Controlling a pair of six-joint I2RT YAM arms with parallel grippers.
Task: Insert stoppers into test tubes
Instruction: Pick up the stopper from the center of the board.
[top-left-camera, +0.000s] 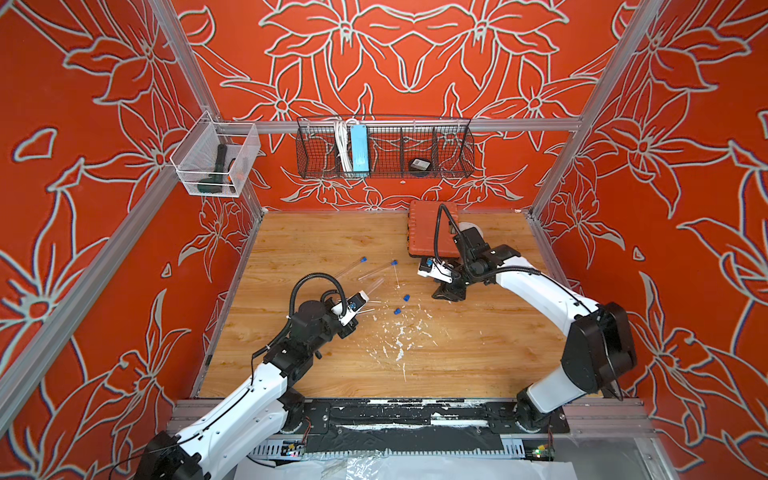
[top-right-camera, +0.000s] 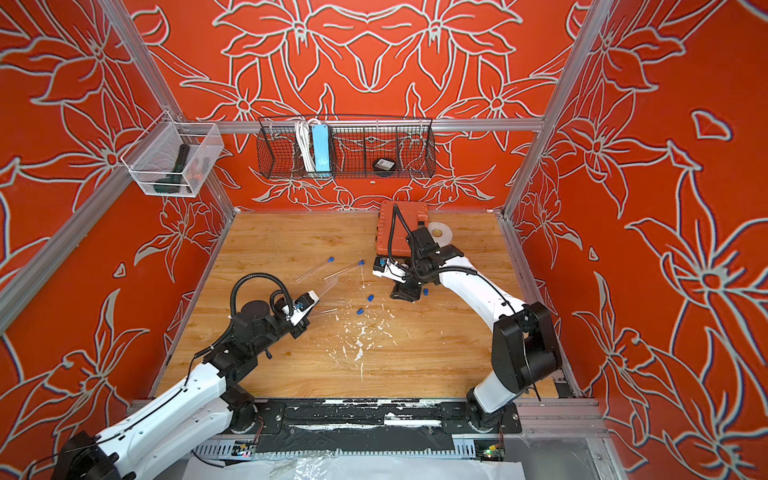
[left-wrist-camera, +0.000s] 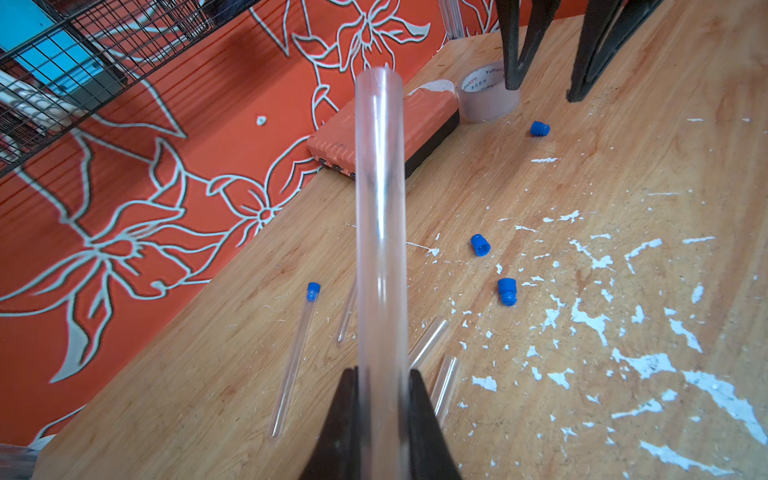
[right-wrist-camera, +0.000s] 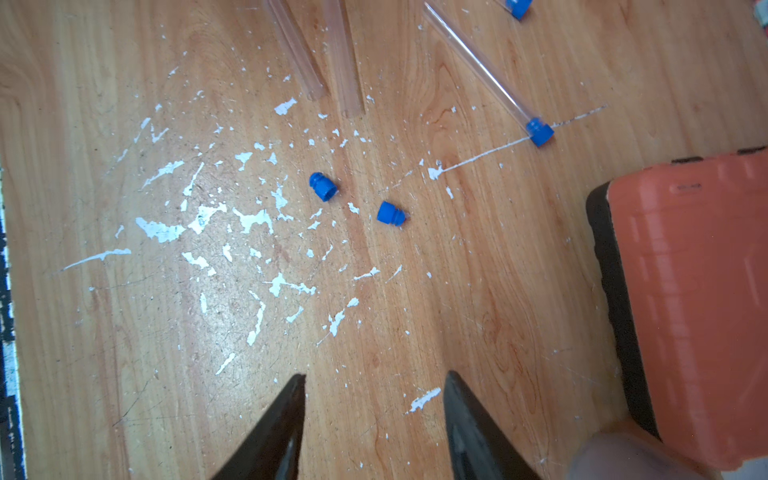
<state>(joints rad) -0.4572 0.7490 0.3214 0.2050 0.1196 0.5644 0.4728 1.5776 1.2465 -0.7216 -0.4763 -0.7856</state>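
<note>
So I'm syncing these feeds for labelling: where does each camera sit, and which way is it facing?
Top views: high over the front edge, looking down at the table and back wall; the left arm and right arm show.
Left wrist: looks along the test tube clamped in the left gripper, toward the orange case; the right gripper also shows.
Right wrist: looks down past the open right gripper at two loose stoppers.
Shared: both wrist views show those stoppers and the case.

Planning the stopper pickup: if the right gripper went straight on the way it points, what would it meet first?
Probably the bare wooden table: the right gripper, jaws open, points steeply down; the two loose stoppers lie farther on.
</note>
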